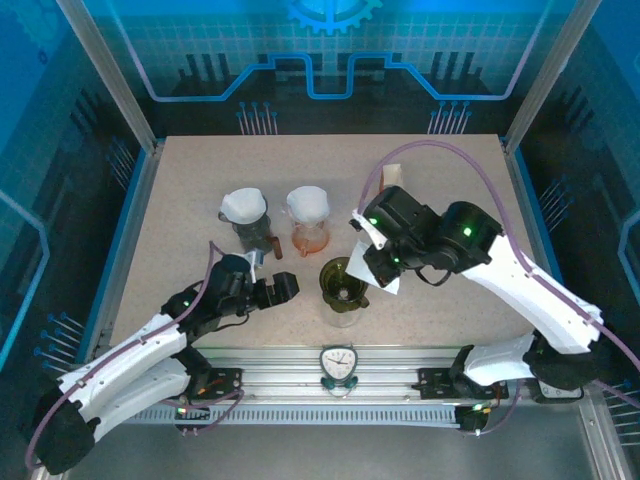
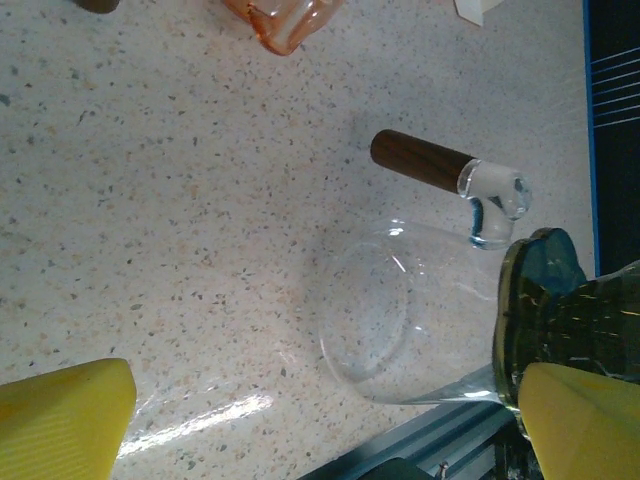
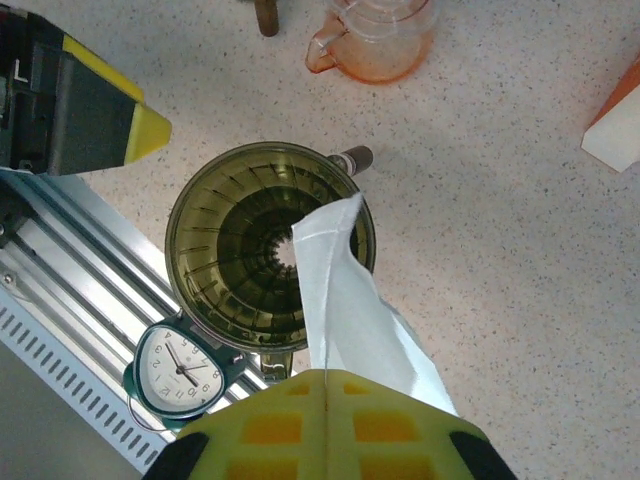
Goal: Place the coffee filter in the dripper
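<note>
Right jaws are clamped on the white coffee filter (image 3: 345,290), whose free corner reaches over the mouth of the green dripper (image 3: 220,250); contact with the rim cannot be told. Left jaws stand wide apart, holding nothing, just left of that dripper. On the speckled bench (image 1: 180,200), the green dripper sits on a clear glass server (image 2: 390,320). Behind it stand an orange dripper (image 1: 311,240) and a grey dripper (image 1: 249,232). A small clock (image 1: 338,366) sits at the near rail.

The table (image 2: 150,250) is pale beige with fine dark speckles. The dripper (image 3: 225,300) is olive-green glass with ribbed lines inside, the filter (image 3: 345,300) plain white, the jug (image 3: 385,45) orange. The fingers (image 2: 60,415) are yellow, the wooden handle (image 2: 415,160) dark brown, and the clock (image 3: 180,368) green with a white face
</note>
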You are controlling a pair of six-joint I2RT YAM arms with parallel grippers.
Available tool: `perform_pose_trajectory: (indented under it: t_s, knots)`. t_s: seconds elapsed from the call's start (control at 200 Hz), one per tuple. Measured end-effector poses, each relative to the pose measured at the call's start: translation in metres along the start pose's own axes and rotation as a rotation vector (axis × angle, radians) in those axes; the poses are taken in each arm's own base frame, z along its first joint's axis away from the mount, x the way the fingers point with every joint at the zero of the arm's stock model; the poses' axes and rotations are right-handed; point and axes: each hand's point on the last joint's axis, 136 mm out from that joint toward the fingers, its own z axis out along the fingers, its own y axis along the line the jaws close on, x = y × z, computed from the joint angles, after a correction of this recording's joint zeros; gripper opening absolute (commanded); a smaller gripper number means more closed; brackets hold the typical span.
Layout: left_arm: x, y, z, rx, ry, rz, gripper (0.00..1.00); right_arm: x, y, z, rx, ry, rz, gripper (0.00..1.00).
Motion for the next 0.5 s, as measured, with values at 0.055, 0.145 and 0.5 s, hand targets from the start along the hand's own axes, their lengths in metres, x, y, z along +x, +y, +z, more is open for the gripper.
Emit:
perform_pose_trajectory:
  t_s: [0.055, 0.145, 0.5]
  knots:
    - [0.0, -0.002, -0.001, 0.006, 0.002, 0.003, 0.99, -0.002, 0.003, 0.001, 0.006, 0.028, -0.016, 0.0]
    - [0.0, -0.003, -0.001, 0.01, 0.004, 0.014, 0.99, -0.005, 0.007, 0.003, 0.01, 0.065, -0.036, 0.0]
    - [0.001, -0.006, -0.001, 0.021, 0.015, 0.022, 0.99, -0.006, 0.025, 0.024, 0.022, 0.212, -0.143, 0.0]
